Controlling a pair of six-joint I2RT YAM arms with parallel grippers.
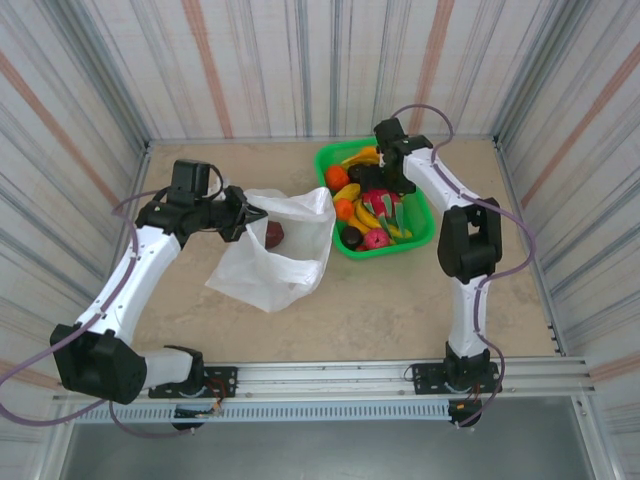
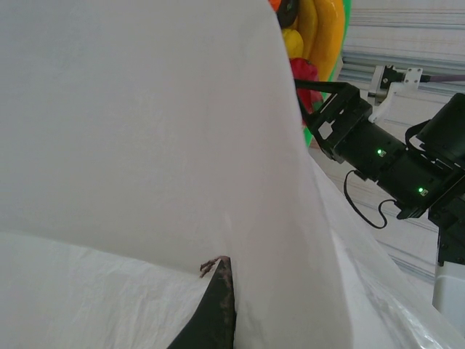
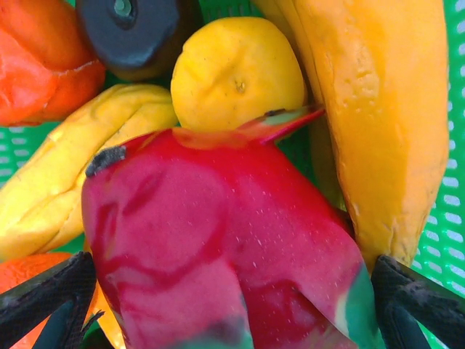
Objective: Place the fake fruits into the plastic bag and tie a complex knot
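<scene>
The left claw (image 1: 243, 214) is clamped on the rim of the plastic bag (image 1: 270, 268), holding its mouth up off the counter (image 1: 380, 300). In the left wrist view the white film hides all but 1 dark finger (image 2: 216, 313). 1 maroon fruit (image 1: 277, 234) shows at the bag's mouth, half veiled. The other fake fruits (image 1: 368, 215) lie in the green basket (image 1: 425, 232). There the right claw (image 3: 229, 305) is spread wide, its 2 fingers (image 3: 43, 298) flanking a pink-red fruit (image 3: 211, 218). The frame cuts off the pads, so I cannot tell whether they press on it.
</scene>
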